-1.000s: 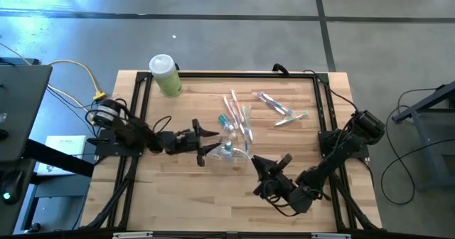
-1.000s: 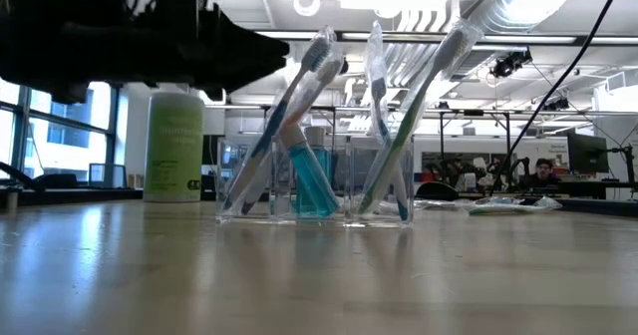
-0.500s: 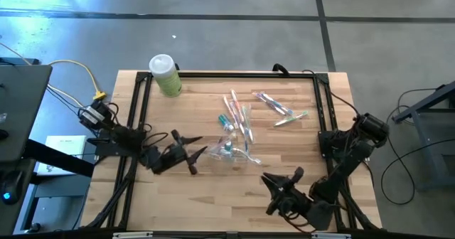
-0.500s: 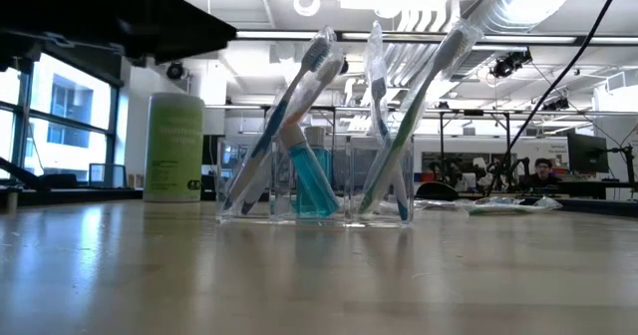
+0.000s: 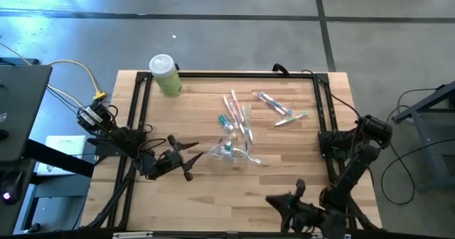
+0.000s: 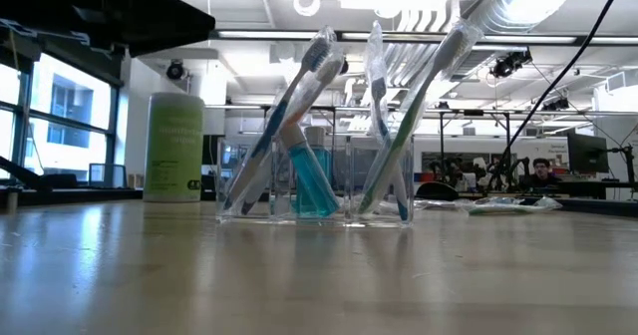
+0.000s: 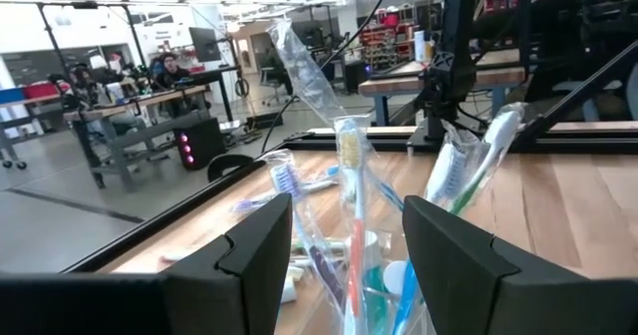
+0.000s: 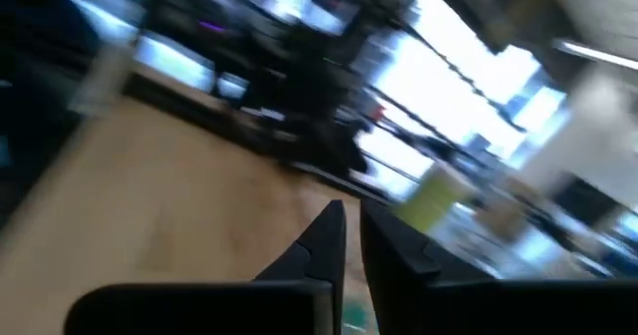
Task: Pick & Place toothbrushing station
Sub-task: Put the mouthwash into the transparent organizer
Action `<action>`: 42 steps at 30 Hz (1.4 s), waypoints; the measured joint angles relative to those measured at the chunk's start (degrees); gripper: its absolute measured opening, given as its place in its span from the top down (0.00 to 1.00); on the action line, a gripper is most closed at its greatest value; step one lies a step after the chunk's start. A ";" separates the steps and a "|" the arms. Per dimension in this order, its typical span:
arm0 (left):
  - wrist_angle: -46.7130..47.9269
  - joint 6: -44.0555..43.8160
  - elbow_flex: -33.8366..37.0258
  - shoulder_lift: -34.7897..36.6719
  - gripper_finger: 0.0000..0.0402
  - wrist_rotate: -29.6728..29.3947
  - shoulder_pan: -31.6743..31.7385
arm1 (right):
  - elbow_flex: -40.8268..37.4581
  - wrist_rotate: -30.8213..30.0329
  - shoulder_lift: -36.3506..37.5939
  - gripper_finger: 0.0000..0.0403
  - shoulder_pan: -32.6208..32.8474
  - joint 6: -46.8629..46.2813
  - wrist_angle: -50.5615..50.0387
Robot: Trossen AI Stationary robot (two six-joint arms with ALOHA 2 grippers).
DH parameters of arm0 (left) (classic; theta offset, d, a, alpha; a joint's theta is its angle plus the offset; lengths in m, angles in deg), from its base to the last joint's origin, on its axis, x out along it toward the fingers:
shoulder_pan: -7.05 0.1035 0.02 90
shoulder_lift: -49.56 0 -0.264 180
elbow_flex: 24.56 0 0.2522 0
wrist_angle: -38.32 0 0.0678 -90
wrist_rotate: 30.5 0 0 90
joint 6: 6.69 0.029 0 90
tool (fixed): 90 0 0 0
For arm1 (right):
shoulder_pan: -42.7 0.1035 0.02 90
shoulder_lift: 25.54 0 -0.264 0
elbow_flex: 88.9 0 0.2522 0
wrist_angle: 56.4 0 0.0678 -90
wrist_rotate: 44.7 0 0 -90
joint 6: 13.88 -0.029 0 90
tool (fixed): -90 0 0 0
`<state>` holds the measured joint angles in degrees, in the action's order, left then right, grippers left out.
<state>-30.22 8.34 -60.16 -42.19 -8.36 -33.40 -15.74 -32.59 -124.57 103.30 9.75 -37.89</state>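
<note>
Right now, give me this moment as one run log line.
left gripper: open, empty, beside clear organizer | right gripper: shut, empty, near table edge | loose toothbrushes: on table

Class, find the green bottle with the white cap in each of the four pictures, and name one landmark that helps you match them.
High view: green bottle, table's far-left corner.
Low view: left of the clear toothbrush holder.
Left wrist view: not in it.
Right wrist view: blurred green shape, probably it.
Shared landmark: the toothbrush holder.
</note>
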 joint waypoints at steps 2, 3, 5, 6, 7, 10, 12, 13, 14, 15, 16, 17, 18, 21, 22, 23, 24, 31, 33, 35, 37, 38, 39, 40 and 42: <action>0.02 0.00 0.00 0.00 0.53 0.00 0.02 | 0.00 6.27 0.00 0.97 0.84 -3.94 -3.54; 0.00 0.00 0.00 0.00 0.53 0.00 0.02 | 0.00 8.93 0.00 0.98 1.19 -6.65 -6.20; 0.00 -0.02 0.00 0.00 0.53 0.00 0.00 | 0.00 10.47 0.04 0.99 1.54 -12.82 -11.81; 0.00 -0.01 0.00 0.00 0.53 0.02 0.00 | 0.00 10.42 0.39 0.99 1.46 -16.54 -14.87; 0.01 -0.02 0.00 0.00 0.53 0.02 0.00 | -0.02 10.79 1.17 0.99 1.24 -21.06 -18.74; 0.00 -0.86 0.00 0.00 0.53 0.02 0.02 | 0.00 16.48 5.05 0.99 -0.41 -38.75 -33.94; 0.00 -0.94 0.00 0.00 0.53 0.02 0.02 | 0.00 22.32 7.47 0.99 -2.25 -51.75 -45.47; 0.02 -0.94 0.00 0.00 0.53 0.02 0.02 | 0.00 24.89 8.61 0.99 -3.23 -57.80 -50.98; 0.01 -0.95 -0.02 -0.02 0.53 0.04 0.02 | 0.00 26.86 9.51 0.99 -4.21 -63.66 -56.00; 0.00 -0.96 -0.02 0.00 0.53 0.02 0.02 | 0.00 28.24 10.17 0.99 -5.23 -69.13 -60.89; 0.01 -0.96 -0.01 -0.01 0.53 0.03 0.02 | 0.00 28.96 10.53 0.99 -6.12 -74.78 -66.12; 0.02 -0.97 -0.02 -0.02 0.53 0.03 0.02 | 0.00 29.00 10.65 0.99 -6.87 -80.58 -71.38; 0.00 -1.02 -0.01 -0.01 0.53 0.03 0.02 | 0.00 28.77 10.78 0.99 -7.67 -87.16 -77.35; 0.01 -1.11 -0.02 -0.02 0.53 0.04 0.02 | 0.00 28.87 11.10 0.99 -10.25 -107.37 -95.73; 0.00 -1.11 -0.02 -0.02 0.53 0.04 0.02 | 0.00 29.24 11.04 0.99 -11.12 -113.53 -101.92; 0.02 -1.13 -0.02 -0.02 0.53 0.04 0.02 | -0.02 29.77 11.02 0.99 -11.93 -118.95 -107.57; 0.00 -1.13 -0.02 -0.02 0.53 0.04 0.02 | -0.02 30.33 11.05 0.99 -12.86 -123.60 -112.39; 0.01 -1.13 -0.02 -0.02 0.53 0.05 0.02 | -0.09 31.80 11.41 0.99 -22.79 -122.74 -120.88; 0.02 -1.12 -0.02 -0.02 0.53 0.07 0.02 | -0.09 32.10 11.50 0.99 -26.69 -117.71 -119.66; 0.02 -1.12 -0.02 -0.02 0.53 0.07 0.02 | -0.09 32.04 11.50 0.99 -30.88 -113.42 -118.81; 0.02 -1.11 -0.02 -0.02 0.53 0.07 0.02 | -0.09 32.06 11.50 0.99 -34.91 -109.40 -118.51; 0.02 -1.11 -0.02 -0.02 0.53 0.07 0.02 | -0.09 32.08 11.50 0.99 -36.84 -107.19 -118.57; 0.02 -1.11 -0.02 -0.02 0.53 0.07 0.02 | -0.09 32.13 11.50 0.99 -38.59 -105.03 -118.57; 0.05 -1.11 -0.02 -0.02 0.53 0.07 0.02 | -0.09 32.35 11.50 0.99 -40.27 -103.38 -118.57; 0.50 -1.11 -0.02 -0.02 0.53 0.07 0.02 | -0.09 32.94 11.72 0.99 -43.96 -100.53 -118.63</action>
<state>-29.72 7.23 -60.18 -42.21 -8.29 -33.38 -15.83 0.35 -112.85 59.34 -90.78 -156.52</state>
